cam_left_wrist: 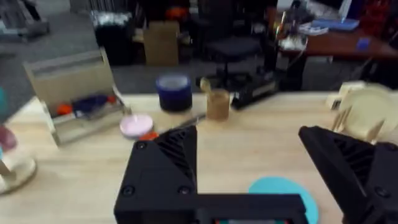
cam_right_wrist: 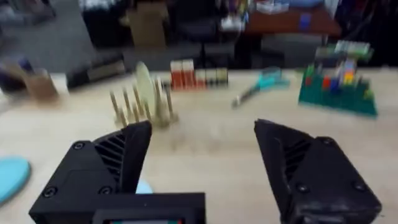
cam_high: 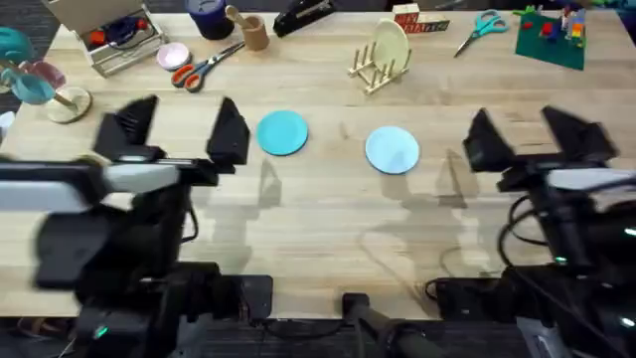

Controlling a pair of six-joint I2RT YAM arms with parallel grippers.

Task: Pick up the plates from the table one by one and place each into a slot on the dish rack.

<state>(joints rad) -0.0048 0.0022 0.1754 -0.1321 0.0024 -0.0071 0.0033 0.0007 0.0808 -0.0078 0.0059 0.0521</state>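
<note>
Plates flat on table; both jaws open.

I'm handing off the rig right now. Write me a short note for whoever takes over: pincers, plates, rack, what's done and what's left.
Left pincer: open, holding nothing, beside the turquoise plate.
Right pincer: open, holding nothing, to the right of the sky-blue plate.
Both plates lie flat on the table, apart from each other.
Dish rack stands at the far side with a cream-yellow plate upright in it.
Done: neither blue plate racked.
Left: pick up each one and slot it.
</note>
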